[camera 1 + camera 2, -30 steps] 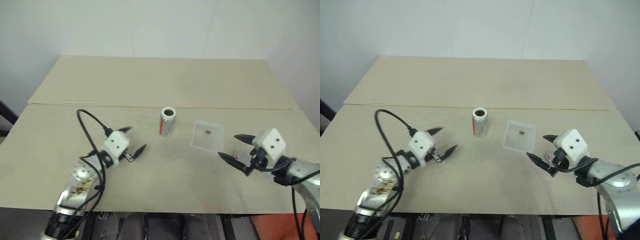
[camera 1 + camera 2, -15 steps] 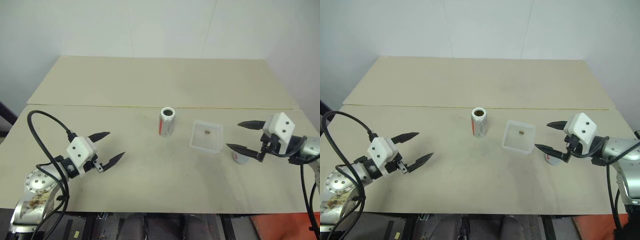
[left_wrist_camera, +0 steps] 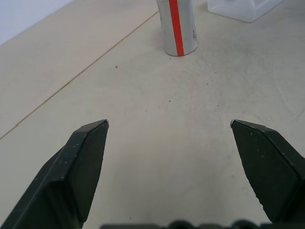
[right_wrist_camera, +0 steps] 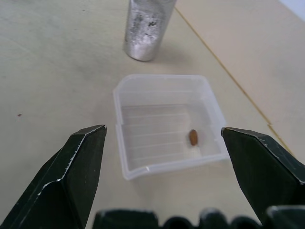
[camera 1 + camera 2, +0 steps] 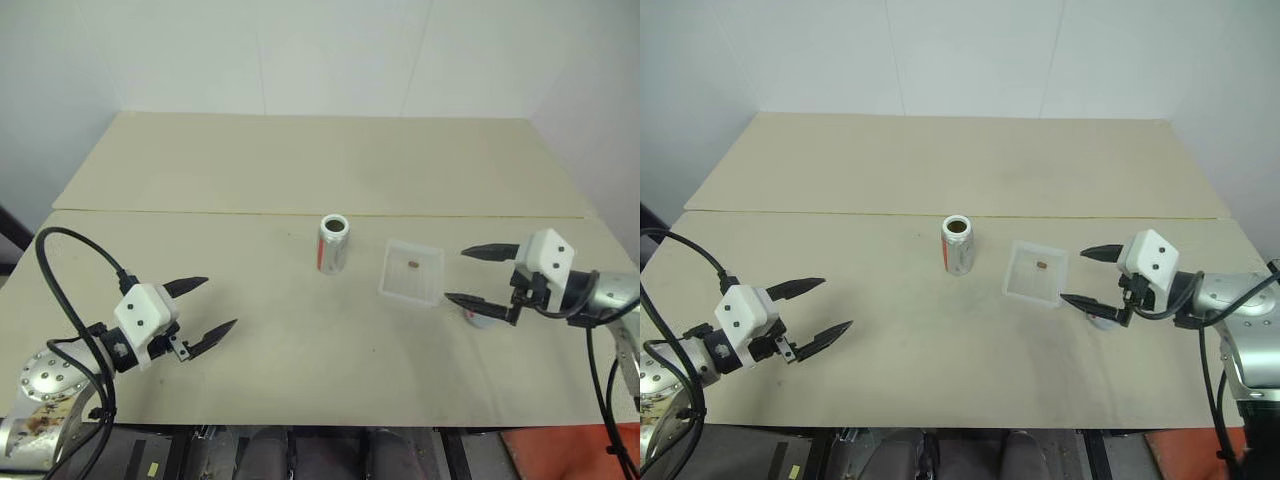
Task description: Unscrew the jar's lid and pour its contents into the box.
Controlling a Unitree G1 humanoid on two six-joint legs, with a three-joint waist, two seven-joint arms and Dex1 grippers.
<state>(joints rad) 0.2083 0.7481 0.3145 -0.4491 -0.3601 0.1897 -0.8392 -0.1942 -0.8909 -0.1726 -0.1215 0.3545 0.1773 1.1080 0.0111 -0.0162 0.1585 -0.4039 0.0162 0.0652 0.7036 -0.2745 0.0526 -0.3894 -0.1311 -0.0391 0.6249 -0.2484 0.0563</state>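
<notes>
Beige tabletop [image 5: 300, 160] with a seam running across it, plain white wall behind. I'll use the jar [image 5: 333, 243] as the reference, since it stands upright and uncapped pretty much mid-table, just in front of that seam, red stripe down its side.

Well off to the jar's left and nearer the table's front edge, the left gripper [image 5: 204, 309] hangs over bare table, fingers spread wide, nothing between them. Its wrist view looks straight at the jar's red stripe.

Just right of the jar, not touching, sits the clear box [image 5: 412, 273], flat on the table. The contents [image 4: 193, 137], one little brownish-red pellet, lie inside it.

Further right of the jar, past the box, the right gripper [image 5: 1083, 276] points back toward it with its fingers wide apart and empty. The lid [image 5: 472, 316] peeks out under its lower finger, on the table just beside the box.
</notes>
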